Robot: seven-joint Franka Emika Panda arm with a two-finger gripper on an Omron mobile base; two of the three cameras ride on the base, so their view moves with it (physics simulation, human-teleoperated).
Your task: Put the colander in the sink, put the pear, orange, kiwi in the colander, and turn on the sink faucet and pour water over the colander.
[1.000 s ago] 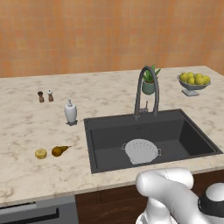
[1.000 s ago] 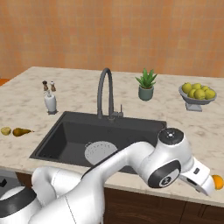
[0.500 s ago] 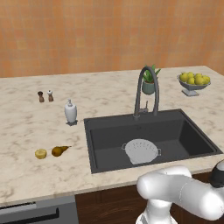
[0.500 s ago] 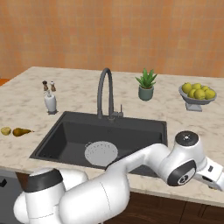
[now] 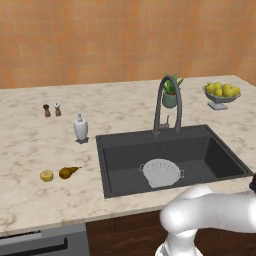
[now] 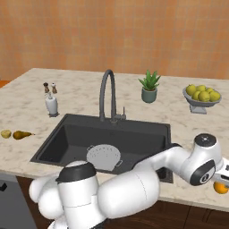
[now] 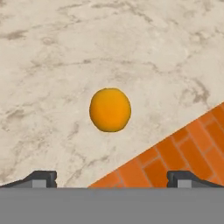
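Note:
The orange lies on the marble counter near its front right edge, straight ahead of my open gripper; both fingertips stand wide apart, short of it, with nothing between them. In the right base view the orange peeks out under my wrist at the counter's right end. The colander sits inside the dark sink. Behind the basin rises the sink faucet, with no water running. The pear and kiwi lie side by side on the counter left of the sink.
A grey footed bowl of lemons and a potted plant stand at the back right. A white dispenser and two small shakers stand at the back left. Orange floor tiles show past the counter edge.
My arm has swung further right and stretched out over the counter's right front end, above the orange. The fruit and the colander have not moved.

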